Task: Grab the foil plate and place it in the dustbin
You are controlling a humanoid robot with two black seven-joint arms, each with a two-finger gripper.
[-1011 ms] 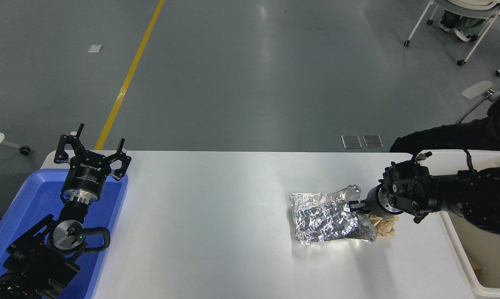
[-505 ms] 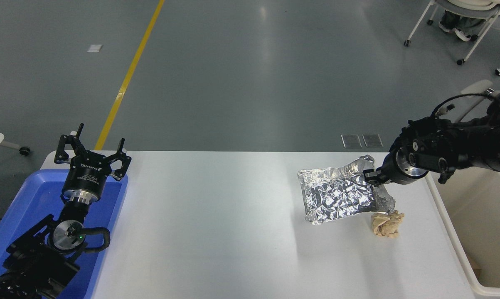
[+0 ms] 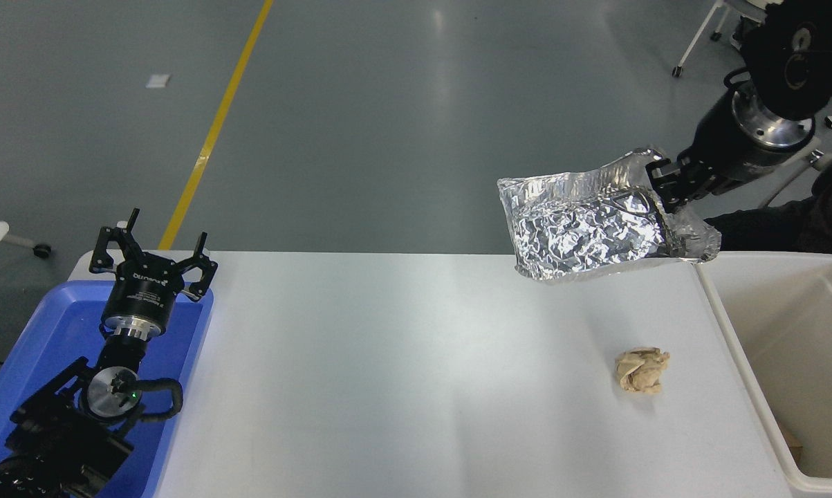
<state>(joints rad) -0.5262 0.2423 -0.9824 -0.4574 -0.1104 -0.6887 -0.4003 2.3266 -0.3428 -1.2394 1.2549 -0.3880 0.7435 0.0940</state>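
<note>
Foil plate [image 3: 585, 232]: shiny and crinkly, up in the air above the far right part of the table, tilted so its inside faces the camera. It touches nothing but the gripper.
Right gripper [image 3: 664, 190]: it comes down from the top right corner. Its fingers are pinched tight on the plate's far right rim.
Dustbin [image 3: 723, 325]: big and cream-white, at the table's right end, just right of the plate and lower down. A small brown thing lies at its bottom, maybe a scrap, hard to tell.
Paper ball [image 3: 641, 371]: tan and crumpled, lying on the table near the dustbin, well below the plate.
Table [image 3: 388, 373]: white.
Left gripper [image 3: 154, 254]: parked at the lower left over the blue tray [image 3: 49, 332], fingers spread apart, holding nothing.
</note>
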